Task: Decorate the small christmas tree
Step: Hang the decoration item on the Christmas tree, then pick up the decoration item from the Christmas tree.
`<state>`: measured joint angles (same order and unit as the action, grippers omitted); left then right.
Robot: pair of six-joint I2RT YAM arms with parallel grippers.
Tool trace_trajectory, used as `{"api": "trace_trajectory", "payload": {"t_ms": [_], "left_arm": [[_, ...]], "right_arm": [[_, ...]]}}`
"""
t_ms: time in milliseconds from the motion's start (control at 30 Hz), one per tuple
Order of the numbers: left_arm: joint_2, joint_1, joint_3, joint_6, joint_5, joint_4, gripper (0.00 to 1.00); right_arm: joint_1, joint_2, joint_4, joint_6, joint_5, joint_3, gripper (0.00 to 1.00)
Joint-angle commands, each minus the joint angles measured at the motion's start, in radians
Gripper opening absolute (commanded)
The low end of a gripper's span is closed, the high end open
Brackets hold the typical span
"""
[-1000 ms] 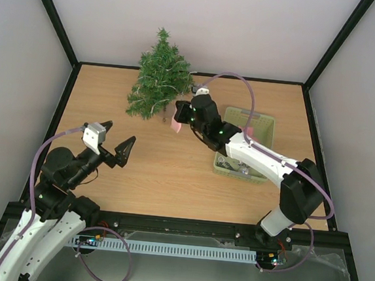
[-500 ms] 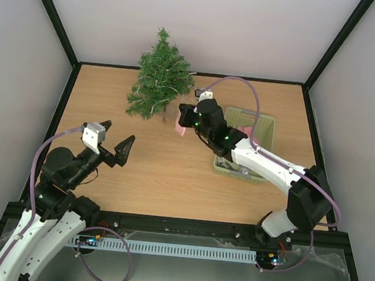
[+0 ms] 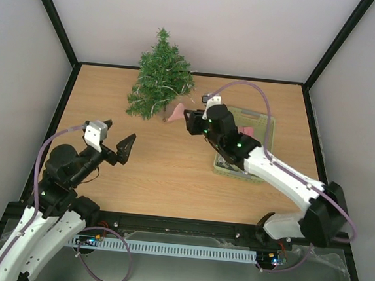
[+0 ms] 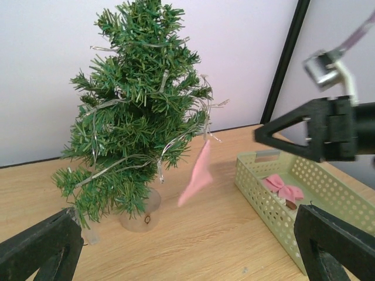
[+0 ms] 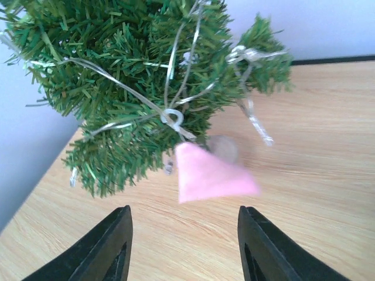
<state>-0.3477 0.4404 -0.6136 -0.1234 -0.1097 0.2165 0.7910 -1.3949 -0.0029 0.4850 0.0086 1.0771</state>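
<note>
There's the small christmas tree [image 3: 159,79], standing upright at the far edge of the wooden table [image 3: 139,169], left of centre and close to the back wall. It's a bushy cone of dark green needles, widest at the bottom, narrowing to a ragged tip. Thin silvery strands [image 4: 176,137] loop loosely round the branches. The trunk sits in a small pale see-through pot [image 4: 143,213] (half hidden under the lowest boughs). And on its right side a flat pink ornament [image 4: 196,175] dangles by its top tip from one strand, hanging clear of the tabletop, its edges a little blurred.
</note>
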Motion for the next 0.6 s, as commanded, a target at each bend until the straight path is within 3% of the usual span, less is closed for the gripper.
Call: {"api": "trace_trajectory", "payload": {"t_ms": [0, 167, 267, 467, 567], "left_arm": [[-0.038, 0.004, -0.003, -0.042, 0.067, 0.001, 1.0], [-0.114, 0.004, -0.04, -0.108, 0.18, 0.047, 1.0], [-0.151, 0.004, -0.044, -0.12, 0.163, 0.065, 0.99], [-0.178, 0.004, -0.03, -0.083, 0.138, 0.081, 0.99], [-0.161, 0.004, -0.021, -0.082, 0.148, 0.076, 0.99]], "right_arm": [[-0.032, 0.146, -0.161, -0.057, 0.109, -0.07, 0.51], [-0.138, 0.232, -0.216, -0.119, 0.206, -0.173, 0.53], [-0.215, 0.226, -0.225, -0.163, 0.233, -0.194, 0.53], [-0.372, 0.089, -0.166, -0.205, 0.201, -0.214, 0.51], [-0.449, -0.031, -0.152, -0.196, 0.108, -0.207, 0.46]]}}
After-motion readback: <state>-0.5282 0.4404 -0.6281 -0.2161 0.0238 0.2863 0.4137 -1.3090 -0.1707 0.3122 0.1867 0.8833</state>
